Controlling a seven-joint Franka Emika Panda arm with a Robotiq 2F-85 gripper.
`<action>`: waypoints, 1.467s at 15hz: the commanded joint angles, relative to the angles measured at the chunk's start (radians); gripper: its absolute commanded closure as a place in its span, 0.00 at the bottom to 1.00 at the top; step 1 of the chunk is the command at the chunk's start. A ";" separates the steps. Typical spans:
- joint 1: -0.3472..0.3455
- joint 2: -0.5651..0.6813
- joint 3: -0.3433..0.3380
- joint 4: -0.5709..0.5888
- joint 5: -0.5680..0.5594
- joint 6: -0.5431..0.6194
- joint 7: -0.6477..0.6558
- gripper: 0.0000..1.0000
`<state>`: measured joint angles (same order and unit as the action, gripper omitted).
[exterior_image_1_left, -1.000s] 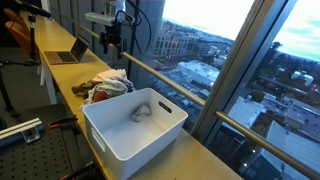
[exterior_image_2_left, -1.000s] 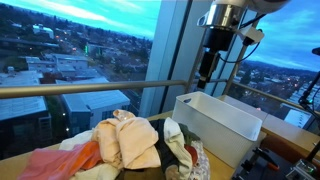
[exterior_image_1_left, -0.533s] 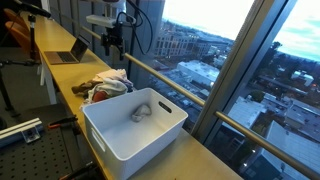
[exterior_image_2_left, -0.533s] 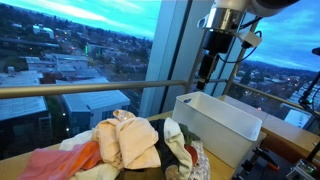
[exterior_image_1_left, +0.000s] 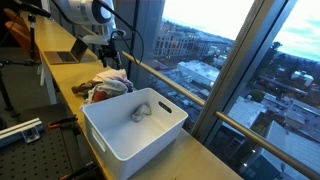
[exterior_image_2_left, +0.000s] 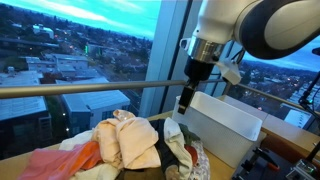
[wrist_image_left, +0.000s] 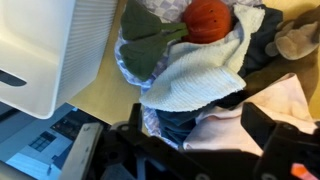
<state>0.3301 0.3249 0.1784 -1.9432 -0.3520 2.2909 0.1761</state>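
Cloth heap (exterior_image_2_left: 125, 140) lies on the counter (exterior_image_1_left: 62, 78), left of the white bin (exterior_image_2_left: 228, 122) and straight below your pincer (exterior_image_2_left: 185, 103), whose jaws stand wide and empty above the pale towel (wrist_image_left: 195, 75).

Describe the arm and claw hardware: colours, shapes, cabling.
The arm is glossy white with fat, rounded links. The claw is black and slim, on a dark wrist block. A black cable loops beside it. The wrist view shows black bodywork with orange cloth showing through a gap.
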 joint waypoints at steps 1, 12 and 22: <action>0.063 0.145 -0.012 0.151 -0.051 0.016 0.072 0.00; 0.168 0.617 -0.054 0.691 0.042 -0.009 0.089 0.00; 0.200 0.934 -0.069 1.041 0.151 -0.216 0.116 0.33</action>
<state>0.4965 1.1952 0.1391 -1.0075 -0.2510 2.1644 0.2787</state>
